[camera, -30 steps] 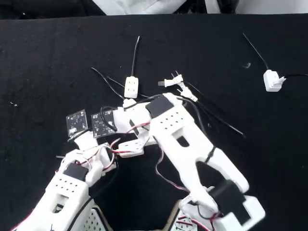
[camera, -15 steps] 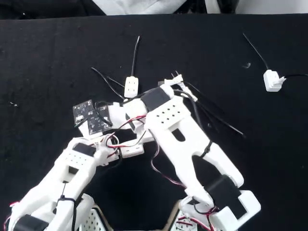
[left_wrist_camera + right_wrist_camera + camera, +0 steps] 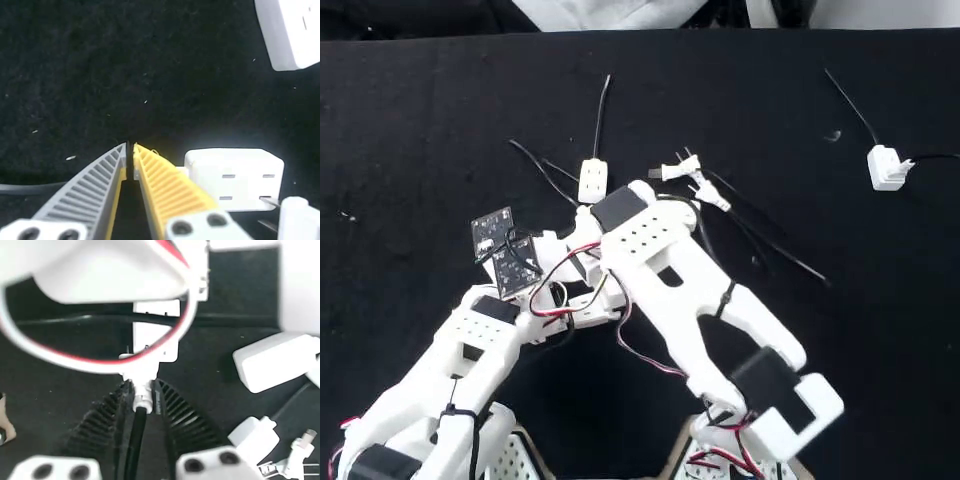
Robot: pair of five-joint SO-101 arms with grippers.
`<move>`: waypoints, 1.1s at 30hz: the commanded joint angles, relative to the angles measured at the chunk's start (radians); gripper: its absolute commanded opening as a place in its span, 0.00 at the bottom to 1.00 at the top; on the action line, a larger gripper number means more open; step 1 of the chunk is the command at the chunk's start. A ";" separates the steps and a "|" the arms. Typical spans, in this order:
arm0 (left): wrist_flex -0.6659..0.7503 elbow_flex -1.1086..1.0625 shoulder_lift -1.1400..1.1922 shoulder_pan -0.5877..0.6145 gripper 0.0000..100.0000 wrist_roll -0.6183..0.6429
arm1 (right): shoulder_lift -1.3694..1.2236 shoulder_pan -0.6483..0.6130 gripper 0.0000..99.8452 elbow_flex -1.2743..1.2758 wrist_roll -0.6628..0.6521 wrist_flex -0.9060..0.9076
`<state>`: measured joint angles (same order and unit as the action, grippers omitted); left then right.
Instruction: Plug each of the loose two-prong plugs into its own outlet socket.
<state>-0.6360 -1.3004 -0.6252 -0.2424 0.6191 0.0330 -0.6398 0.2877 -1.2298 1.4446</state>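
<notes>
My right gripper (image 3: 142,388) is clamped on a white plug (image 3: 143,399), its nose right at the outlet socket (image 3: 152,347). My left gripper (image 3: 129,149) is pinched tight, empty, over the black table (image 3: 75,75). Two loose plugs (image 3: 670,172) lie near.

The high camera looks down on the black table (image 3: 400,120), arms (image 3: 700,300) coming in from the bottom edge. Each wrist camera sits close, looking along the left gripper (image 3: 129,147) or the right gripper (image 3: 140,390), which pinches a plug (image 3: 142,400). White outlet sockets (image 3: 593,181) show in all three.
</notes>
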 commanded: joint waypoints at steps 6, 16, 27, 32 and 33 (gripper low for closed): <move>-0.018 0.008 0.014 0.007 0.03 0.008 | -0.002 0.025 0.01 -0.073 -0.011 -0.011; -0.020 0.008 0.014 0.007 0.03 0.008 | 0.001 0.025 0.01 -0.130 -0.011 -0.002; -0.021 0.007 0.014 0.007 0.03 0.008 | -0.074 0.040 0.01 -0.130 -0.043 -0.011; -0.021 0.007 0.014 0.007 0.03 0.008 | -0.076 0.074 0.01 -0.130 -0.046 -0.011; -0.021 0.007 0.014 0.007 0.03 0.008 | -0.076 0.077 0.01 -0.130 -0.046 -0.009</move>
<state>-0.6360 -1.3004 -0.6252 -0.2424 0.6191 -0.0483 -0.5938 0.2033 -1.2635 1.4431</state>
